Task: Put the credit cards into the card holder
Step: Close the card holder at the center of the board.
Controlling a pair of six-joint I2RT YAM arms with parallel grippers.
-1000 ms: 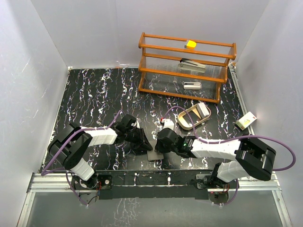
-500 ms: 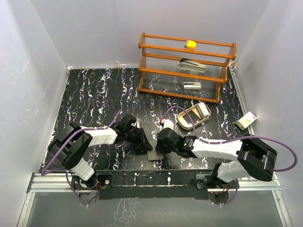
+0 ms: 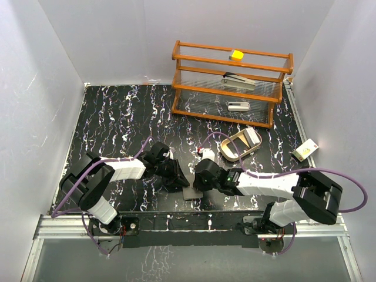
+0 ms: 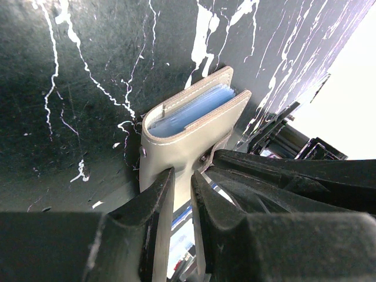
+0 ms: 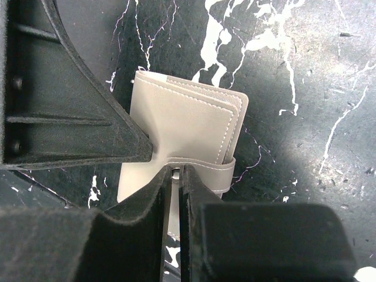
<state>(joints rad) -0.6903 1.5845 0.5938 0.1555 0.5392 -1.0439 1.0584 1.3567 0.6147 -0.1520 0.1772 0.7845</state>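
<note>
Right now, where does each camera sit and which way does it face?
Top external: above and behind the arms, looking down on the table; both arms show, left gripper and right gripper at the card holder.
Left wrist: on the left arm, looking along its fingers at the card holder's open edge, blue cards inside.
Right wrist: on the right arm, looking along its fingers at the card holder's flat face and strap.
Shared: all show the card holder; each wrist view catches the other gripper.
</note>
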